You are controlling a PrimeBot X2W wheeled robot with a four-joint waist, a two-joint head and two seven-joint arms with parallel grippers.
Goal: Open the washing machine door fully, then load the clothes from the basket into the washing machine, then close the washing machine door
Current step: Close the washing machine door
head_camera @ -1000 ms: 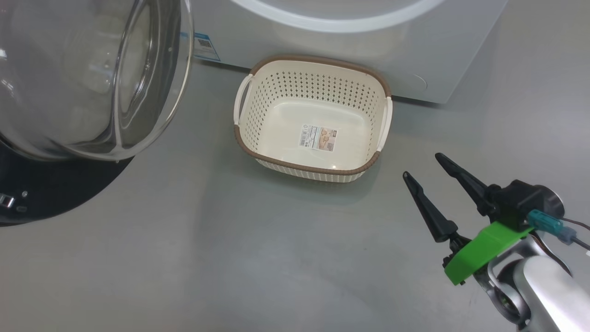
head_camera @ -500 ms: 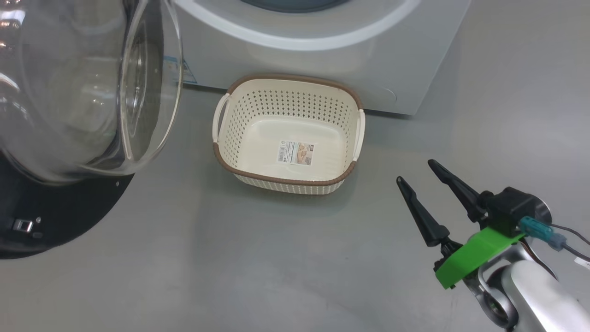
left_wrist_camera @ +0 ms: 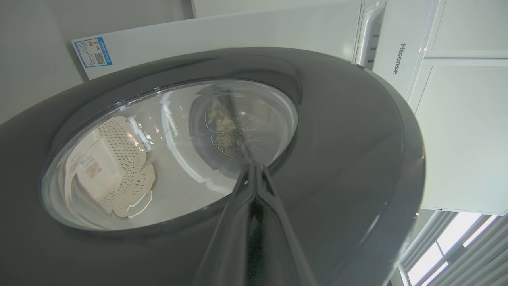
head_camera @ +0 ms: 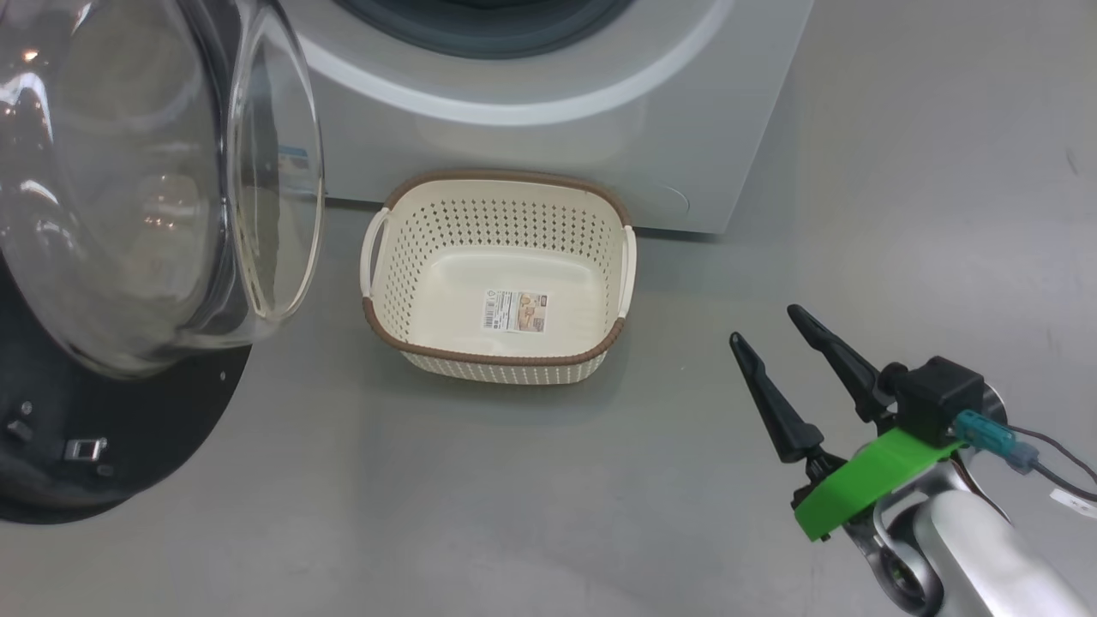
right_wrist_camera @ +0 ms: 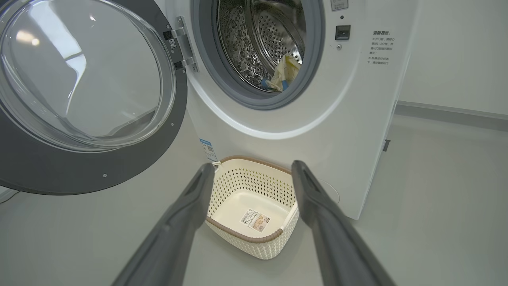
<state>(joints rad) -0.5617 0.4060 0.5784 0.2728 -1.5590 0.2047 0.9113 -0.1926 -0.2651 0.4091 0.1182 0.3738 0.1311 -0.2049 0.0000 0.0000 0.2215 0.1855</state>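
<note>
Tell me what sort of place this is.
Probably a laundry corner, perhaps a test room: a white front-loading washing machine, an empty basket on the grey floor before it, and the Hisense name on the machine's top panel.

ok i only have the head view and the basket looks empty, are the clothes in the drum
observer: Yes. The right wrist view shows the clothes, pale cream-yellow with blue trim, lying low inside the steel drum of the washing machine.
operator: and the left end effector
observer: In the left wrist view the left end effector is shut, fingers together, pointing at the outer face of the washing machine door by the edge of its glass.
operator: how is the door hung
observer: The right wrist view shows a metal hinge at the left of the opening in that view, with the door swung wide.
</note>
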